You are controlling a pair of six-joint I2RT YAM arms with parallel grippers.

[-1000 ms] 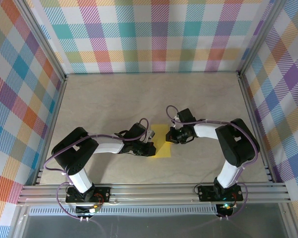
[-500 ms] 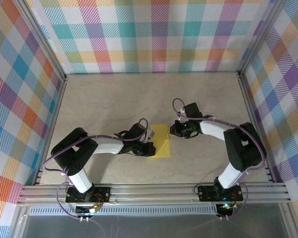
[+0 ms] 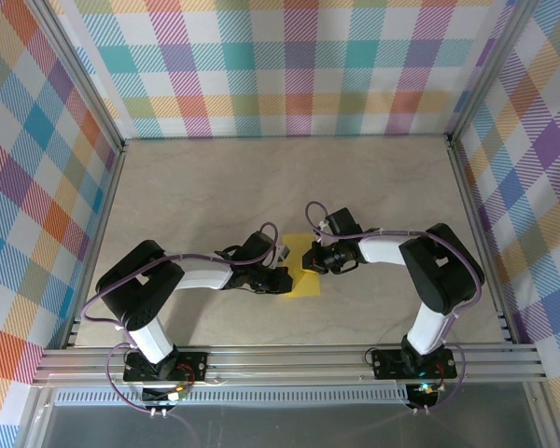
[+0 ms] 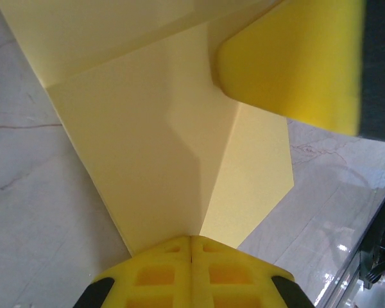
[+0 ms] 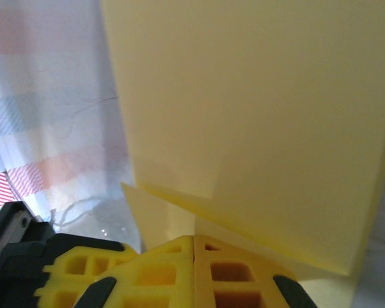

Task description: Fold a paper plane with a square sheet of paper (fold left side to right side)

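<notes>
Yellow paper, bright and plain: the square sheet of paper [image 3: 306,284] lies on the pale marble-look table [image 3: 215,196], near the middle and a bit toward the near edge, right between the two grippers. From the top camera it no longer reads as a square. It looks taller than wide, so it is partly folded, and part of its right side is covered by the right gripper.

In the left wrist view the sheet [image 4: 154,147] shows several creases. One fold line runs across near the top, a slanted crease comes down the middle, and a paler wedge-shaped panel sits to the right. These lines converge toward the left gripper [image 4: 191,239]. Its fingertips are pressed together with no gap and sit at the paper's edge. Whether a layer is caught between them, I cannot tell. From above the left gripper [image 3: 282,278] is at the sheet's lower left side.

The right gripper [image 3: 308,261] is over the sheet's upper half, and one of its yellow pads [image 4: 295,58] rests against the paper. In the right wrist view the sheet [image 5: 263,115] is one broad smooth face, with a second layer's corner poking out low on the left. The right gripper [image 5: 194,239] has its tips squeezed together against the paper. A pinch is not discernible.

The table [image 4: 25,192] is bare beside the sheet.
</notes>
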